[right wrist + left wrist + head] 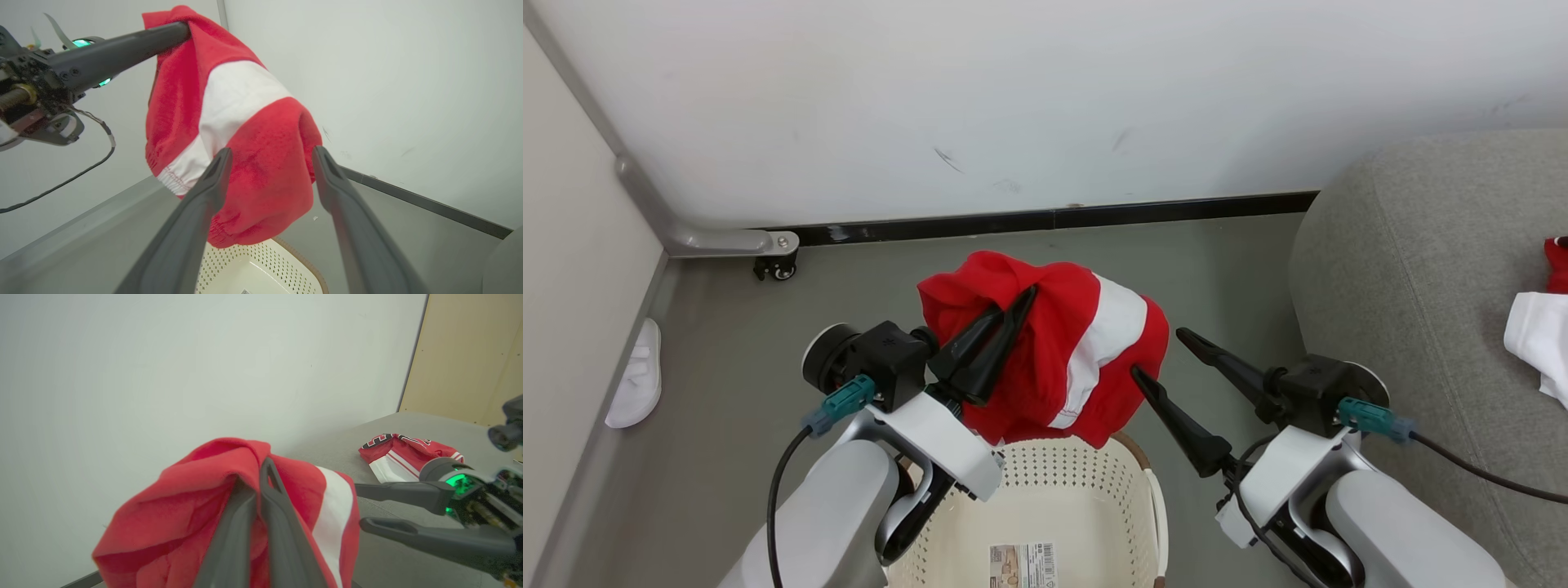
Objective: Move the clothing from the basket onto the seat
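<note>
Holds one red garment (1086,343) up over the basket (1054,482), left gripper (1017,300) pinched tight on it, right gripper (1158,353) spread wide beside it, with the other garment (402,455) on the seat (1421,245) right of the basket.

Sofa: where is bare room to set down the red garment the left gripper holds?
Bare: the light-grey woven sofa, from its rounded edge up to the red-and-white lettered jersey lying on it. Crowded: around that jersey, at the head view's right edge.
</note>
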Controlling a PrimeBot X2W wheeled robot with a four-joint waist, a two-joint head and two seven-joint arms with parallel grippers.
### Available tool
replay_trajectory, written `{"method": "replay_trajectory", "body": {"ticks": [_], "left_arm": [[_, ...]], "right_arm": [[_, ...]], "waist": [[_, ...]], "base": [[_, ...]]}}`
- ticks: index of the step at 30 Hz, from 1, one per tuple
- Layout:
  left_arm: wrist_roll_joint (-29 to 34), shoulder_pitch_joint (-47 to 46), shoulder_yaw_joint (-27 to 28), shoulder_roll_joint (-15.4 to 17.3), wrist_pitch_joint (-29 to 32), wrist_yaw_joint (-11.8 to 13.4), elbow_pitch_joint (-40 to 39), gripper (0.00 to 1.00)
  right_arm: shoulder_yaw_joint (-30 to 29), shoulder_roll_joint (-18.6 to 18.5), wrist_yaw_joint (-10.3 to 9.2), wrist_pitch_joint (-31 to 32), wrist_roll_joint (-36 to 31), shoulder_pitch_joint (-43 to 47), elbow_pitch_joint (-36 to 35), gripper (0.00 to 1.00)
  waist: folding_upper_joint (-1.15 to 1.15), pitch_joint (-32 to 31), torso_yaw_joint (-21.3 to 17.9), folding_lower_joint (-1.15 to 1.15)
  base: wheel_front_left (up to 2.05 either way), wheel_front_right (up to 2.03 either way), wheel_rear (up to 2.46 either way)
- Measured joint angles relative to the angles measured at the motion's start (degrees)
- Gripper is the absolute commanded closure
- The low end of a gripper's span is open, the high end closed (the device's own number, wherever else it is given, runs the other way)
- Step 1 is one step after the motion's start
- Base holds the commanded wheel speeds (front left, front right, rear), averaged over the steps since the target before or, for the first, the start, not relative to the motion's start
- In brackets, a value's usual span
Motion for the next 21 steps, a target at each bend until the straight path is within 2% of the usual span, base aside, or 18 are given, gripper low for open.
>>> {"method": "replay_trajectory", "body": {"ticks": [9,21], "left_arm": [[0.0,0.0,-1.6,0.0,0.0,0.0,-1.1,1.00],[0.1,-0.3,-4.3,-0.2,0.0,0.0,-2.0,1.00]], "right_arm": [[0.5,-0.7,0.00,0.0,1.3,-2.4,1.3,0.00],[6.1,0.5,0.00,0.0,5.4,-4.7,5.3,0.00]], "waist": [[0.00,0.4,0.9,0.00],[0.00,1.0,2.5,0.00]], "base": [[0.00,0.00,0.00],[0.00,0.00,0.00]]}}
